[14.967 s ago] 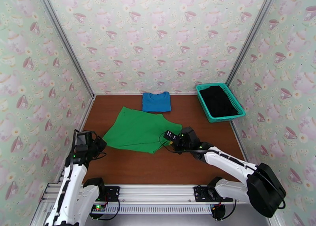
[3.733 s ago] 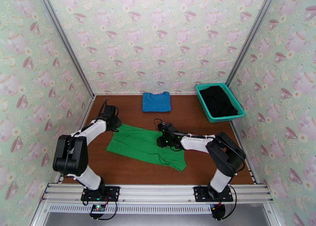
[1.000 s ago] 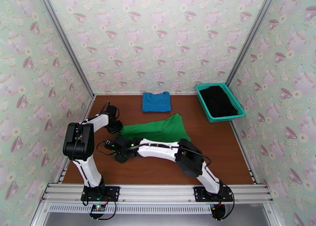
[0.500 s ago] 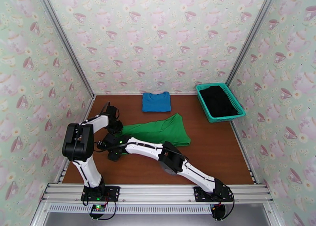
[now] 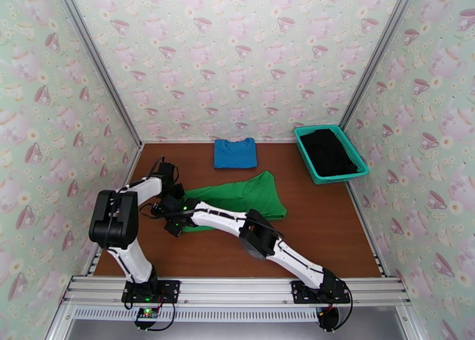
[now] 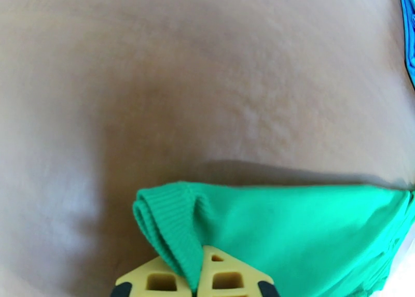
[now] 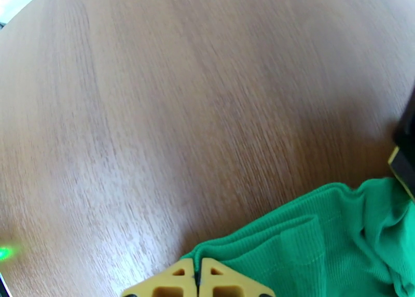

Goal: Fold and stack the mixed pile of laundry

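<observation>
The left gripper is pressed together on a ribbed hem of the green shirt. The fold of cloth rises between its yellow fingers, and the rest of the garment spreads away to that claw's right. The right gripper is also clamped shut on a green edge, with the cloth bunching to the right of its tips. It probably has the edge itself, though the wrist view cuts off too low to tell how many layers it has caught.

From above, the two claws sit close together at the shirt's left end. That looks like a paired grip on two neighbouring corners, so the end can be carried over the body as one fold.

The blue shirt lies folded flat well beyond both claws, near the back wall, likely as the base of the stack. The black garment sits in the teal basket, far off to the claws' right.

Bare brown wood-grain table lies ahead of each claw. Teacup wallpaper covers three walls of the enclosure, which has aluminium posts at the corners.
</observation>
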